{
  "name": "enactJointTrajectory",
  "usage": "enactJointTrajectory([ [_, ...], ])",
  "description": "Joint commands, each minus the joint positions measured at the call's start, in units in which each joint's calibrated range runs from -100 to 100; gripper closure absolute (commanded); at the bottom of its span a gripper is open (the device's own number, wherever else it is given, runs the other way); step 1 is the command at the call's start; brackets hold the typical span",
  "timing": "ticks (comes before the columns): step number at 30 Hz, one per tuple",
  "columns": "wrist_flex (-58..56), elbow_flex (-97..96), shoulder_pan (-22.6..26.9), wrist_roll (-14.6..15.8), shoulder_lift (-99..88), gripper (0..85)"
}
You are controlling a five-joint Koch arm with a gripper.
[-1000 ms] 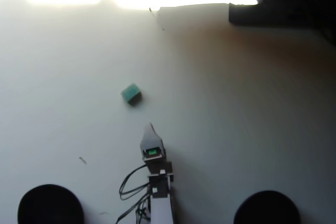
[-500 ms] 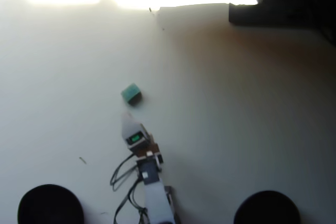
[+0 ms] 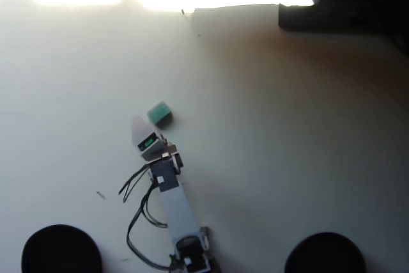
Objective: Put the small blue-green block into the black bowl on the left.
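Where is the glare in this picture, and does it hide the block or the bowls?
In the overhead view, strong glare washes out the table's top left edge; the small blue-green block lies well below it and reads clearly, slightly soft; both black bowls at the bottom edge are cut off and show no inner detail; the gripper looks pale and blurred.

A pale table [image 3: 287, 132] is filling the overhead view, with bright glare washing over its far edge. A small teal block [image 3: 159, 114] is sitting on it near the middle. Two round black bowls are resting at the near edge, one at lower left [image 3: 61, 249], one at lower right [image 3: 324, 253], well apart.
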Motion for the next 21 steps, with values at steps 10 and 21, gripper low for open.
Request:
enactJointTrajectory([
  [10, -9.2, 12.8, -2.4, -2.3, 11.5, 36.0],
  [21, -9.6, 20.5, -3.0, -2.9, 26.4, 39.4],
])
